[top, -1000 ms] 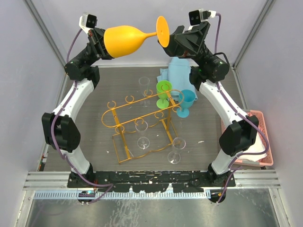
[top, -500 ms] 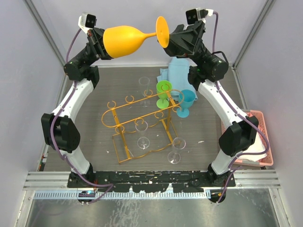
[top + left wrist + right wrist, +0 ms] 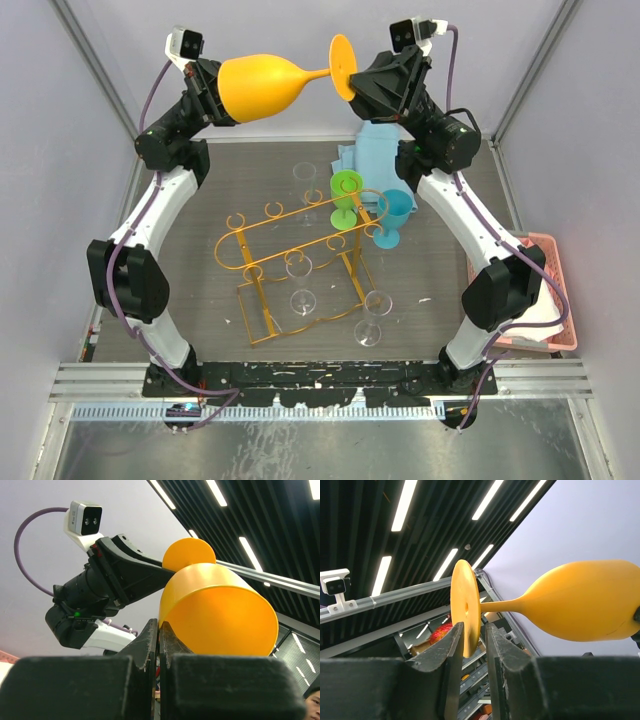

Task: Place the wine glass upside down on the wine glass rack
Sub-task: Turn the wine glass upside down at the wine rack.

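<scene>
Left jaws: closed on the wall of the wine glass (image 3: pixel 262 88) bowl at its rim, one finger (image 3: pixel 146 642) on each side. They are raised high over the far left of the worktop (image 3: pixel 200 210).
Wine glass: orange, held in the air on its side. The bowl points left, the stem is level and the foot points right. It is well above the wine glass rack (image 3: pixel 330 240) and apart from it.
Wine glass rack: orange-gold wire stand on the worktop between the two arms. The top rail runs from near left to far right.
Clear glasses: one lies inside the rack's outline, and whether it hangs or stands cannot be told. One (image 3: pixel 303 175) is beyond the rack. One (image 3: pixel 370 322) stands upright just right of the base.
Green glass (image 3: pixel 346 186): upright at the rack's right end.
Right jaws: narrow, one finger (image 3: pixel 451 652) on each side of the foot's lower edge. Whether they press on it cannot be told.
Cloth (image 3: pixel 378 148): light blue, beyond the green glass.
Blue glass (image 3: pixel 394 212): upright, just right of the rack.
Basket (image 3: pixel 552 290): pink, at the worktop's right edge.
</scene>
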Controlling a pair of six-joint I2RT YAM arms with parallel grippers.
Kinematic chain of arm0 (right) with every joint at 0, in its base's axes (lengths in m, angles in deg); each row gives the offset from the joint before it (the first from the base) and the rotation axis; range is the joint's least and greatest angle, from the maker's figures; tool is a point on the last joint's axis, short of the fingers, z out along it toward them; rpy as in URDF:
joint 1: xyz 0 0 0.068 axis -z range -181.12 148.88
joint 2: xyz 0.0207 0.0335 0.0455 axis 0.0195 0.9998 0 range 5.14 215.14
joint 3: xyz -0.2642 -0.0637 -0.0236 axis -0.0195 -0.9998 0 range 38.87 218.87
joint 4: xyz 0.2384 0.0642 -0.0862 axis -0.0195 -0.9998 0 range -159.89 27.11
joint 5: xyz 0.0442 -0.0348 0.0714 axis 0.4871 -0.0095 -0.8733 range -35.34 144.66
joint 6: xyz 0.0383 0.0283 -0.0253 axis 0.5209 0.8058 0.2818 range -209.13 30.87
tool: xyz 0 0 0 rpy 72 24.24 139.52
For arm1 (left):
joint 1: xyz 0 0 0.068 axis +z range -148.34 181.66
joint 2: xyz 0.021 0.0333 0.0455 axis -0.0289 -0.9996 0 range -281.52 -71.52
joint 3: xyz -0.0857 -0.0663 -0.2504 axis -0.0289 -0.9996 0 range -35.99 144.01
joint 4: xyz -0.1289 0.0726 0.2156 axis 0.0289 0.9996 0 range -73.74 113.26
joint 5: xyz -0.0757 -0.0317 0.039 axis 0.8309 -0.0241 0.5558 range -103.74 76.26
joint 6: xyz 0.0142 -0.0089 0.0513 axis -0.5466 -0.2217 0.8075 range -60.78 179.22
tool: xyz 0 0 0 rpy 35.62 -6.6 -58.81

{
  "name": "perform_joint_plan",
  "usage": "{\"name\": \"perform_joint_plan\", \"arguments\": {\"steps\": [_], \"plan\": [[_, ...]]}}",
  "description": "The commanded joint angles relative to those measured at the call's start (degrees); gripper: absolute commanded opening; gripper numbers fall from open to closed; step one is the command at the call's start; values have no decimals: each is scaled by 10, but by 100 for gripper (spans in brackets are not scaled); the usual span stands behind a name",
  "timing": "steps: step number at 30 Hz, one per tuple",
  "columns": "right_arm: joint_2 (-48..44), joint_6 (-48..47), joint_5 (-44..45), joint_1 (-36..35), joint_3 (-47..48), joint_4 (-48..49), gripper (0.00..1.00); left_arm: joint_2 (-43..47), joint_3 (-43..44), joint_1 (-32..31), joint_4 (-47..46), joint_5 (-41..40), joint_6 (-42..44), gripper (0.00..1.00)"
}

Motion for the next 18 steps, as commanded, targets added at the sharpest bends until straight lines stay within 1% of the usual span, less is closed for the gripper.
{"name": "perform_joint_plan", "arguments": {"steps": [1,4,6,8,11,13,14,15,18], "plan": [[-28,30,14,-4,19,10,29,30,11,-2,-24,-6,-11,0],[-28,31,16,-4,20,10,20,29,12,-2,-24,-7,-11,0],[-28,29,16,-3,20,10,19,29,11,-2,-24,-9,-11,0],[-28,30,18,-4,17,10,13,28,12,-2,-25,-9,-11,0],[-29,29,21,-4,13,11,8,28,9,-1,-24,-11,-11,0],[-32,27,23,-4,10,10,2,28,7,-1,-24,-12,-11,0],[-31,26,23,-4,10,10,1,27,6,-1,-24,-13,-11,0],[-31,25,23,-4,11,10,1,28,6,-2,-24,-12,-11,2],[-32,22,25,-3,9,10,1,27,4,-2,-24,-10,-10,16]]}}
